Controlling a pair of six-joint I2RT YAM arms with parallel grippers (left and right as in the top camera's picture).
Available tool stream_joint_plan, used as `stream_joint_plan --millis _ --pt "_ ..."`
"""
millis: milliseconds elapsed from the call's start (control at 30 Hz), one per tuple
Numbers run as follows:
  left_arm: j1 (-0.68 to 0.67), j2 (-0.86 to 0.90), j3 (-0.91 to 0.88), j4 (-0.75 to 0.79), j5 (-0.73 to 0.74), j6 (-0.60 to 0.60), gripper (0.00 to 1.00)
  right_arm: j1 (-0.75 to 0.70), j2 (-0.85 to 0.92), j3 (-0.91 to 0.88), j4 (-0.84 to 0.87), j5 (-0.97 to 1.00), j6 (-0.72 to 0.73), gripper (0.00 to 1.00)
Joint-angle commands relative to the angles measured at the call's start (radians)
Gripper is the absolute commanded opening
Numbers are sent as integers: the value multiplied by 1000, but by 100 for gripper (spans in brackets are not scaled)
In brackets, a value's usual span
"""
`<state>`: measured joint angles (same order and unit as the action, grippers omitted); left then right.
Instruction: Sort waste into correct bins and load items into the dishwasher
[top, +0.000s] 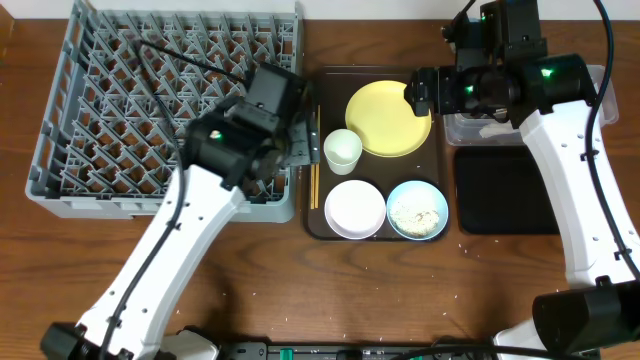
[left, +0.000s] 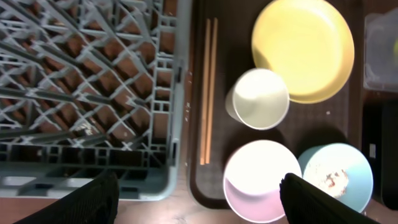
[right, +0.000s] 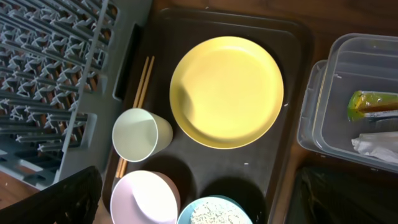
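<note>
The print on the green-and-orange wrapper (right: 373, 104) is too blurred to read. It lies with a white scrap (right: 375, 146) in the clear tub (right: 329, 81) at the desk's (top: 300, 290) far right. The left jaws stand wide and empty over the rack's (left: 93, 81) near right corner, with the chopsticks (left: 207, 93) and white bowl (left: 261, 180) between them. The right jaws, also wide and empty, frame the brown tray (right: 292, 155). The yellow plate (right: 227, 92) lies below them, with the cup (right: 140, 135) to its left.
</note>
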<state>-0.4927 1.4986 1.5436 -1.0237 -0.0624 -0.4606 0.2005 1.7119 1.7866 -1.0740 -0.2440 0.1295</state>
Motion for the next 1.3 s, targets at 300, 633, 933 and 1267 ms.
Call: stream_joint_plan --millis 300,633,933,1267 --pt "-107 51 16 23 -10 -140 80 10 1 -1 -12 -8 12 98" --pt "-198 145 16 23 -9 -170 77 10 2 -1 -43 -7 11 98" --pt "-253 207 15 72 1 -193 77 7 1 -1 -82 126 87 91" --pt "-278 273 15 131 44 -218 75 -90 -90 0 -63 135 147 92"
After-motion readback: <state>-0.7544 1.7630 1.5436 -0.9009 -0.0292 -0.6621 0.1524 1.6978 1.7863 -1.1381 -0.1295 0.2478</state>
